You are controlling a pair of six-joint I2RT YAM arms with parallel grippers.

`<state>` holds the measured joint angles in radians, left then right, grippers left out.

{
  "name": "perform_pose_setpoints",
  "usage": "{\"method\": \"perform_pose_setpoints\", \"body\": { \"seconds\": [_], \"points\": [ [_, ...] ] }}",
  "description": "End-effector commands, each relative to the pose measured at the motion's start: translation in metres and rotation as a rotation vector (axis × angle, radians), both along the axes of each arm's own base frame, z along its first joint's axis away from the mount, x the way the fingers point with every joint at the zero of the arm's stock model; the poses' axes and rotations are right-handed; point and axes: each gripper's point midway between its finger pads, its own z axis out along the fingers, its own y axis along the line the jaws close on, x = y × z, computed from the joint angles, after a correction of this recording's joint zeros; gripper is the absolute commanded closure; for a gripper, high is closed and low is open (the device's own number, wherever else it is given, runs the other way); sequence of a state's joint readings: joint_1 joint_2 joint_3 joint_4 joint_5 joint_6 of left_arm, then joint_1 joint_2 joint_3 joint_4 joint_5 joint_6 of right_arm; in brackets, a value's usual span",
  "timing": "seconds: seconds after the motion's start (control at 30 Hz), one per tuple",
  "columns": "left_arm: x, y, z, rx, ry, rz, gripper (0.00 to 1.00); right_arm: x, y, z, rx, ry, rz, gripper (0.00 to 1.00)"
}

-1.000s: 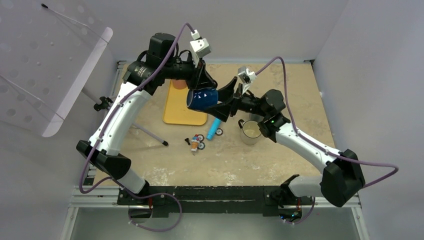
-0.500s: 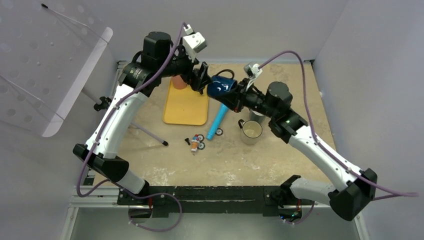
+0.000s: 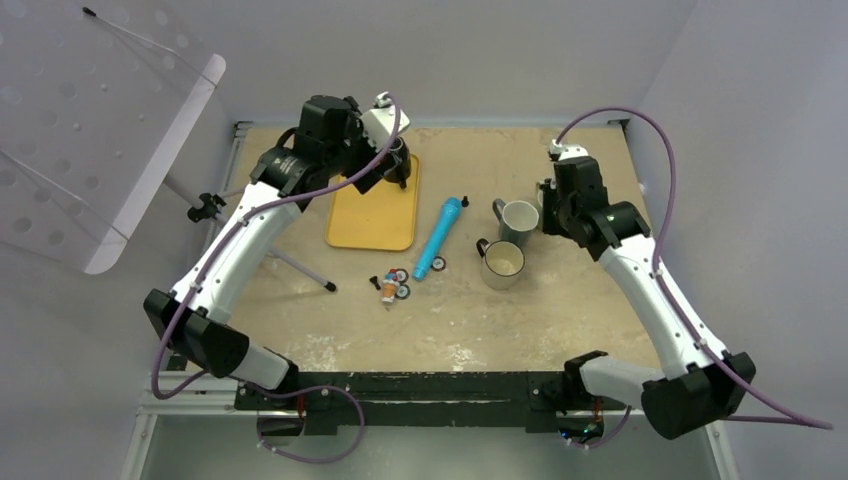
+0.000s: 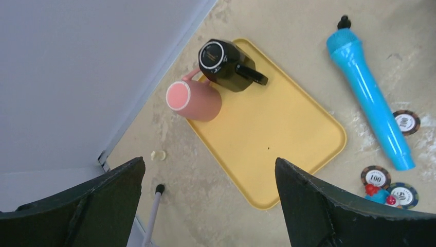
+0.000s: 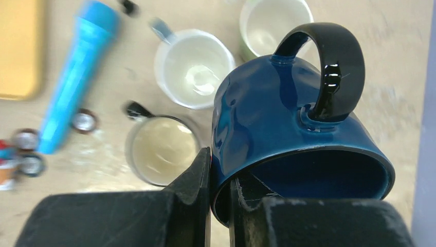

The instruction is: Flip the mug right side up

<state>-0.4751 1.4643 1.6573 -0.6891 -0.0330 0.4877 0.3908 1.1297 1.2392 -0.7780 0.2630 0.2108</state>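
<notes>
Item, blue mug: glazed, with a black loop handle, carried aloft over the right half of the bench. Its mouth is turned toward the wrist camera and its base toward the surface — tilted, by my reading close to right side up but not yet set down. Right fingers: clenched on the mug's wall at the rim, one outside and the other inside the mouth. In the overhead view the mug seems hidden under the wrist, so its height above the bench cannot be told. Left fingers: spread wide, grasping nothing, hanging above the yellow tray, which has a pink cup at its corner and a black object on it. Beneath the mug: white mug and cream mug, both upright, with a blue microphone to one side. Hazards — the grip is a narrow pinch on slick glaze, so the mug's weight could pivot or slide it. Lowering it straight down would strike the mugs beneath, and letting go while it is tilted would tip it over.
</notes>
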Motion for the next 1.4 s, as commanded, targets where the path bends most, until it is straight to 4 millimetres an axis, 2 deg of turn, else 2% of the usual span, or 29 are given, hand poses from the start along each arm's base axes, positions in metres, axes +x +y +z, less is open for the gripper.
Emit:
{"method": "perform_pose_setpoints", "body": {
  "seconds": [0.0, 0.1, 0.27, 0.33, 0.47, 0.6, 0.7, 0.87, 1.0, 1.07, 1.13, 1.17, 1.2, 1.23, 1.3, 1.37],
  "points": [
    [0.004, 0.018, -0.029, 0.117, 0.055, 0.020, 0.00, -0.006, -0.032, -0.027, -0.044, 0.103, -0.045, 1.00],
    [0.007, 0.021, -0.047, 0.145, 0.085, 0.003, 0.00, 0.000, -0.042, -0.049, -0.030, 0.161, -0.073, 1.00],
    [0.018, 0.018, -0.076, 0.171, 0.165, -0.010, 0.00, 0.017, -0.037, -0.096, 0.051, 0.318, -0.045, 1.00],
    [0.019, 0.015, -0.086, 0.179, 0.203, -0.022, 0.00, 0.018, -0.042, -0.118, 0.051, 0.389, -0.060, 1.00],
    [0.017, 0.007, -0.102, 0.182, 0.254, -0.074, 0.01, 0.017, -0.052, -0.147, 0.062, 0.441, -0.091, 1.00],
    [0.016, -0.006, -0.114, 0.195, 0.272, -0.183, 0.05, 0.016, -0.059, -0.166, 0.051, 0.488, -0.103, 1.00],
    [0.014, -0.019, -0.121, 0.235, 0.251, -0.342, 0.06, 0.021, -0.063, -0.171, 0.045, 0.505, -0.106, 0.93],
    [0.002, -0.038, -0.131, 0.299, 0.179, -0.615, 0.03, 0.029, -0.066, -0.165, 0.037, 0.495, -0.098, 0.65],
    [0.015, -0.041, -0.145, 0.436, 0.096, -0.752, 0.03, 0.038, -0.067, -0.151, 0.027, 0.460, -0.097, 0.49],
    [0.030, -0.042, -0.150, 0.553, -0.004, -0.826, 0.03, 0.041, -0.072, -0.139, 0.010, 0.434, -0.118, 0.46],
    [0.049, -0.045, -0.154, 0.698, -0.138, -0.907, 0.03, 0.044, -0.077, -0.124, -0.007, 0.392, -0.143, 0.36],
    [0.058, -0.044, -0.161, 0.770, -0.177, -0.939, 0.03, 0.045, -0.080, -0.115, -0.014, 0.362, -0.160, 0.25],
    [0.067, -0.045, -0.165, 0.830, -0.213, -0.962, 0.03, 0.046, -0.085, -0.106, -0.024, 0.330, -0.184, 0.05],
    [0.076, -0.048, -0.168, 0.877, -0.244, -0.983, 0.03, 0.047, -0.089, -0.097, -0.035, 0.289, -0.209, 0.02],
    [0.095, -0.054, -0.173, 0.923, -0.277, -0.995, 0.04, 0.049, -0.098, -0.081, -0.055, 0.216, -0.250, 0.02],
    [0.119, -0.064, -0.165, 0.929, -0.311, -0.979, 0.05, 0.049, -0.104, -0.066, -0.064, 0.156, -0.286, 0.02]
  ]
}}
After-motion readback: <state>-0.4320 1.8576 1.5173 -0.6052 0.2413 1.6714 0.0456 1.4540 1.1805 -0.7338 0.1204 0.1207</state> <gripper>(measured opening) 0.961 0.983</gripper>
